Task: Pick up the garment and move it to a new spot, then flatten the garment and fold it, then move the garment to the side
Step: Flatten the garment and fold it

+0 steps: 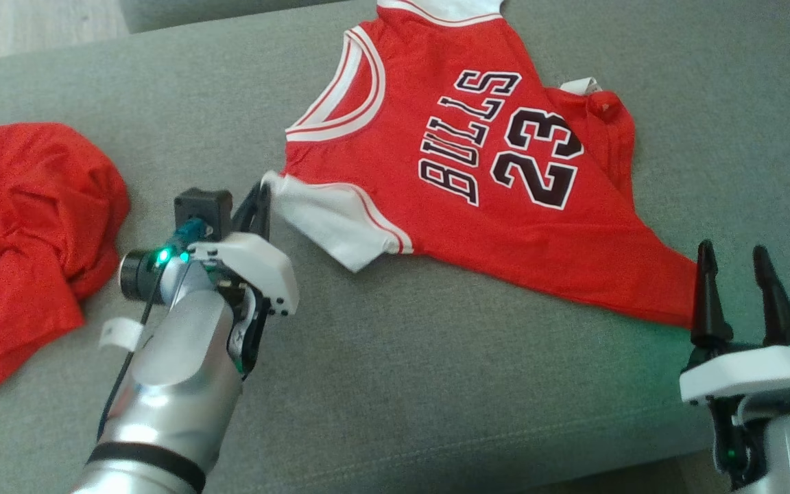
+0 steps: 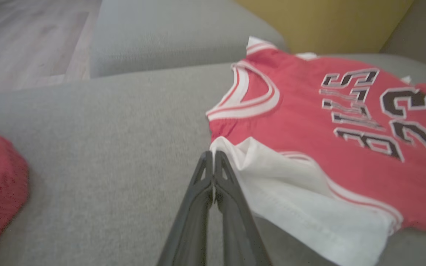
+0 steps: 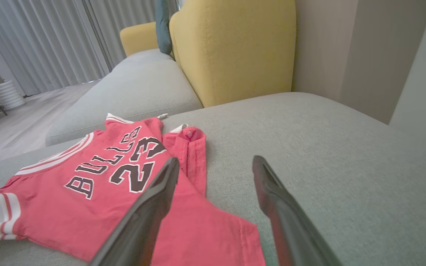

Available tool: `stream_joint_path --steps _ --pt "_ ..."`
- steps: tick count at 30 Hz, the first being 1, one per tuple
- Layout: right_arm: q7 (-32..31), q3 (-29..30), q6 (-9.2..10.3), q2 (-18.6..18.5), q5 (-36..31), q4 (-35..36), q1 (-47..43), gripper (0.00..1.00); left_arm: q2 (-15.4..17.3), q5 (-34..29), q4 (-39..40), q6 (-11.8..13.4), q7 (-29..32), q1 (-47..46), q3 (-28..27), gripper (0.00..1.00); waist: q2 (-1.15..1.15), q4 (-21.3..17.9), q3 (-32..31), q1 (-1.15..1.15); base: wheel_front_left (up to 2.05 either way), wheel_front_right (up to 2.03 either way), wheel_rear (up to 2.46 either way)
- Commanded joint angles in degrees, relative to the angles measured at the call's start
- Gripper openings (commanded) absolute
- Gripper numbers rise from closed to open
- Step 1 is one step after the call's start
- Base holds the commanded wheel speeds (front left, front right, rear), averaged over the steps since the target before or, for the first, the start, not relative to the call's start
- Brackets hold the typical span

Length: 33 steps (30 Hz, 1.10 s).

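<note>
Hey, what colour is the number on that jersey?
The 23 is black, outlined white, on the red jersey; clearest in the head view.

The red jersey (image 1: 505,158) carries the word "BULLS" across its chest in black capitals edged with white. Next to the word stands the number 23, larger, in the same black with white edging. In the head view both are turned on their side; in the right wrist view they read nearly upright. A small white tag (image 1: 579,85) at the jersey's far edge is too small to read.
</note>
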<state>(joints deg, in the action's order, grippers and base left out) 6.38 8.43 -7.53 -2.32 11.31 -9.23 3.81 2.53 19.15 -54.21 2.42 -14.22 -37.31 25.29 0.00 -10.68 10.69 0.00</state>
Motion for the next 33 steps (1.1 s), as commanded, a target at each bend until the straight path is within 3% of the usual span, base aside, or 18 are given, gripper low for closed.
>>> stream_joint_path --steps 1,8,14,33 --pt "-0.7 -0.8 0.04 -0.6 0.8 0.3 -0.4 1.00 1.8 -0.1 6.9 1.2 -0.8 1.2 -3.2 0.00 0.00 0.7 -0.9 0.00 0.00 0.00 0.00" --pt "-2.5 -0.3 0.04 -0.6 2.3 -4.9 -3.0 1.00 1.7 -1.3 19.5 2.8 -0.8 7.4 -5.8 0.00 0.00 2.5 -1.8 0.00 0.00 0.00 0.00" --pt "-2.4 -1.2 0.04 -0.6 5.7 -10.6 -3.0 1.00 2.1 -2.1 25.3 3.5 -0.8 11.3 -6.7 0.00 0.00 3.1 -2.1 0.00 0.00 0.00 0.00" --pt "0.3 -4.6 0.04 -0.6 12.5 -21.6 1.5 1.00 2.2 -2.4 28.2 4.3 -0.8 14.5 -6.0 0.00 0.00 4.7 -3.2 0.00 0.00 0.00 0.00"
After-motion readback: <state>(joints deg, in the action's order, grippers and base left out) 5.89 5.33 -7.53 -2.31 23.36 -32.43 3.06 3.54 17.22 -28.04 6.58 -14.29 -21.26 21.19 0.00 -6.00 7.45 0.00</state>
